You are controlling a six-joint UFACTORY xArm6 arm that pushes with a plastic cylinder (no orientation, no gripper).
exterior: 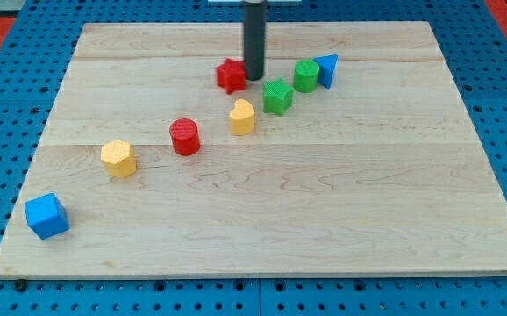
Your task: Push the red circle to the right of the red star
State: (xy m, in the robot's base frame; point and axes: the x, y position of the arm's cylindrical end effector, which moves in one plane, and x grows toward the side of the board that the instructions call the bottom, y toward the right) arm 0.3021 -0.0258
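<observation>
The red circle [184, 137] stands left of the board's middle. The red star [231, 75] lies near the view's top, up and to the right of the circle. My tip [253, 77] is the lower end of the dark rod coming down from the view's top. It stands right beside the red star's right side, touching or almost touching it. The tip is well away from the red circle.
A yellow heart-like block [242, 116] lies between circle and star. A green star [277, 96], a green cylinder [305, 76] and a blue triangle [326, 70] sit right of the tip. A yellow hexagon [118, 158] and a blue cube [46, 216] lie at the left. The wooden board [324, 202] lies on blue pegboard.
</observation>
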